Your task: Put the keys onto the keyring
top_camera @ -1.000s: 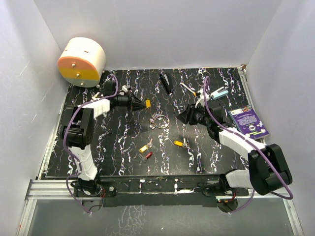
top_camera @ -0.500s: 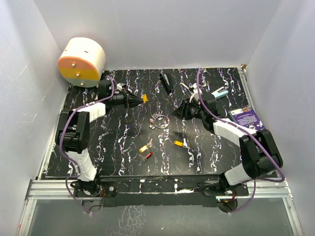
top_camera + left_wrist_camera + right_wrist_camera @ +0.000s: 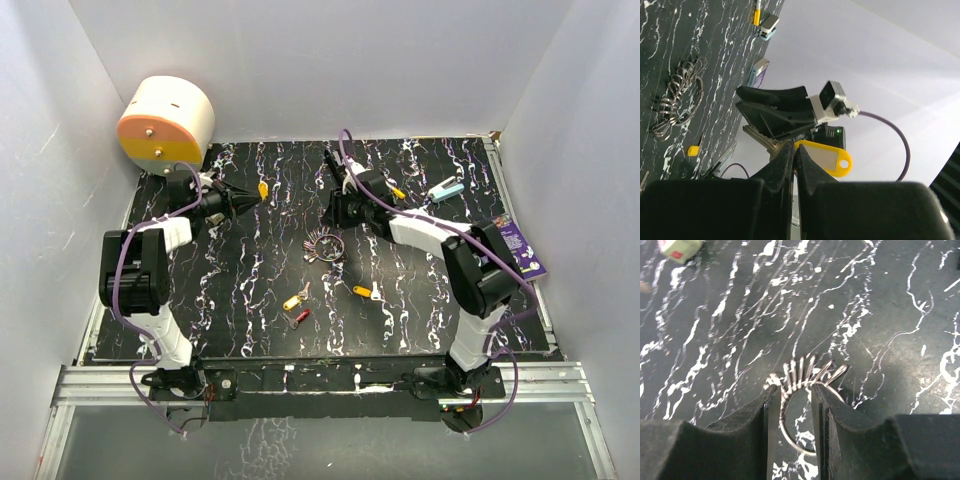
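Note:
My left gripper [image 3: 243,200] is shut on a yellow-headed key [image 3: 262,189] and holds it in the air at the back left; in the left wrist view the key's yellow head [image 3: 824,159] sticks out right of my shut fingers [image 3: 812,172]. The keyring [image 3: 325,245] with its fan of plain silver keys lies mid-table. My right gripper [image 3: 335,212] hangs just behind it, open. In the right wrist view the keyring [image 3: 799,380] shows between my parted fingers [image 3: 827,405]; I cannot tell if they touch it. A yellow key [image 3: 292,300], a red key [image 3: 301,316] and another yellow key [image 3: 363,291] lie nearer.
A round cream and orange container [image 3: 166,125] stands at the back left corner. A black pen-like tool [image 3: 337,166], a yellow-handled white stick [image 3: 390,186] and a light blue object [image 3: 446,189] lie at the back. A purple booklet [image 3: 525,255] lies at the right edge.
My left gripper has carried the yellow key left and toward the back. My right arm has swung left across the table, to just behind the keyring.

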